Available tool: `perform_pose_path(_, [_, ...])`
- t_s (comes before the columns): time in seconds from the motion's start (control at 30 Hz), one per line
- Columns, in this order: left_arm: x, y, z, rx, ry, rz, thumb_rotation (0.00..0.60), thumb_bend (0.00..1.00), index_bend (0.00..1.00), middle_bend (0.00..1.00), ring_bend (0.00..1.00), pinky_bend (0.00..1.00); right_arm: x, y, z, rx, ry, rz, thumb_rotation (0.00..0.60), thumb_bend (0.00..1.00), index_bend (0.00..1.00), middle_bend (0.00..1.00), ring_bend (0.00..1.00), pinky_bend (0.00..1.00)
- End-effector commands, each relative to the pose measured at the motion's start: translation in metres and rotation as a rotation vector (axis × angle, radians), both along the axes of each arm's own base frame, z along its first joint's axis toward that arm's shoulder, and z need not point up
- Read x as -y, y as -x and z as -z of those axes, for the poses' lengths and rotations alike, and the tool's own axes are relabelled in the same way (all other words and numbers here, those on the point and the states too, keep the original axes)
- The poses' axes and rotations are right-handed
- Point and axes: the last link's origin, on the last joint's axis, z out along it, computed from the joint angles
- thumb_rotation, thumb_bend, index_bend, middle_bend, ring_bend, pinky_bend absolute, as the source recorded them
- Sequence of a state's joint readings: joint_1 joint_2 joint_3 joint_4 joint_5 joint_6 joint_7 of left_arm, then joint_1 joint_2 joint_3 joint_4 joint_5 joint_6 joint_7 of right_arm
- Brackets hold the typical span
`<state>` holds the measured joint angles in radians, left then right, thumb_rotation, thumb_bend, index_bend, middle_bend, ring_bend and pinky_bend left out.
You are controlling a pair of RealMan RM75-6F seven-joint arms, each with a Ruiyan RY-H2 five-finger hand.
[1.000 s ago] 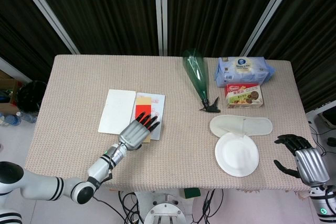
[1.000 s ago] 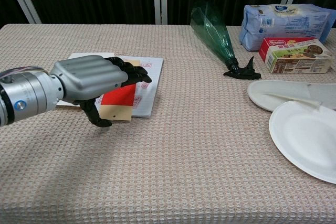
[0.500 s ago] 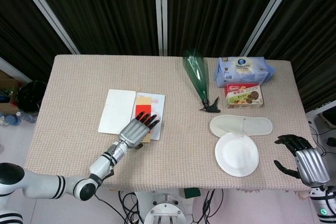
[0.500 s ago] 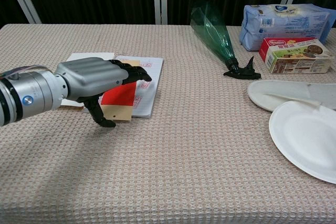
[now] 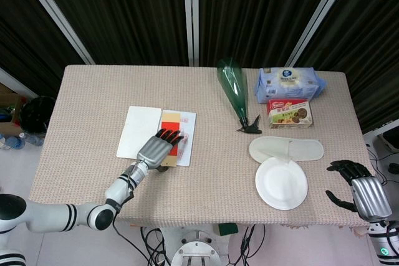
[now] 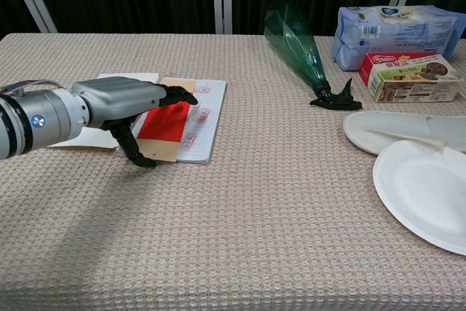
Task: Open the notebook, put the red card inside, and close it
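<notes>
The notebook point(image 5: 186, 133) point(image 6: 208, 117) lies open on the left half of the table, its white left page point(image 5: 138, 130) bare. The red card point(image 5: 169, 123) point(image 6: 167, 121), with tan ends, lies on the right page, and its near end reaches just past the page's front edge. My left hand point(image 5: 159, 147) point(image 6: 120, 103) lies flat over the card's near left part, fingertips on the red, thumb down at the table by the tan end. It grips nothing. My right hand point(image 5: 360, 192) hovers off the table's front right corner, holding nothing, fingers loosely bent.
A green bottle point(image 5: 233, 88) lies on its side at centre back. A blue tissue pack point(image 5: 288, 83) and a biscuit box point(image 5: 290, 114) sit at back right. A white slipper point(image 5: 287, 149) and paper plate point(image 5: 282, 182) lie front right.
My left hand has drawn back to the left, uncovering more of the red card. The card has slid a little further onto the right page. The right hand has hardly moved.
</notes>
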<state>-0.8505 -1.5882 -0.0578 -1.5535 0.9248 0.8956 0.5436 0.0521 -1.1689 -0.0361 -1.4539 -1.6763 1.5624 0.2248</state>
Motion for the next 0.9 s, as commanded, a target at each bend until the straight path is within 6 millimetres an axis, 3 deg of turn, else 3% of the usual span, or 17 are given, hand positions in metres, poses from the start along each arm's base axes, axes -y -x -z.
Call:
perform_pose_path(0.03, [-0.002, 0.004, -0.003, 0.002, -0.008, -0.017, 0.6, 0.15, 0.04, 0.0, 0.0, 0.05, 0.0, 0.0, 0.0, 0.0, 0.0, 0.001, 0.6, 0.17, 0.36, 0.27, 0.21, 0.27])
perform_pose_path(0.57, [-0.006, 0.015, -0.01, -0.011, -0.014, -0.062, 0.6, 0.15, 0.04, 0.0, 0.0, 0.06, 0.0, -0.001, 0.0, -0.002, 0.002, -0.001, 0.6, 0.17, 0.36, 0.27, 0.21, 0.27])
perform_pose_path(0.83, [0.009, 0.006, -0.026, -0.027, 0.054, -0.025, 0.6, 0.15, 0.06, 0.0, 0.0, 0.06, -0.001, 0.001, -0.001, -0.002, 0.001, 0.002, 0.6, 0.17, 0.36, 0.27, 0.21, 0.27])
perform_pose_path(0.9, [0.011, 0.001, -0.03, -0.027, 0.08, -0.014, 0.6, 0.2, 0.06, 0.0, 0.0, 0.05, -0.002, 0.002, -0.002, -0.003, 0.003, 0.007, 0.6, 0.17, 0.36, 0.27, 0.21, 0.27])
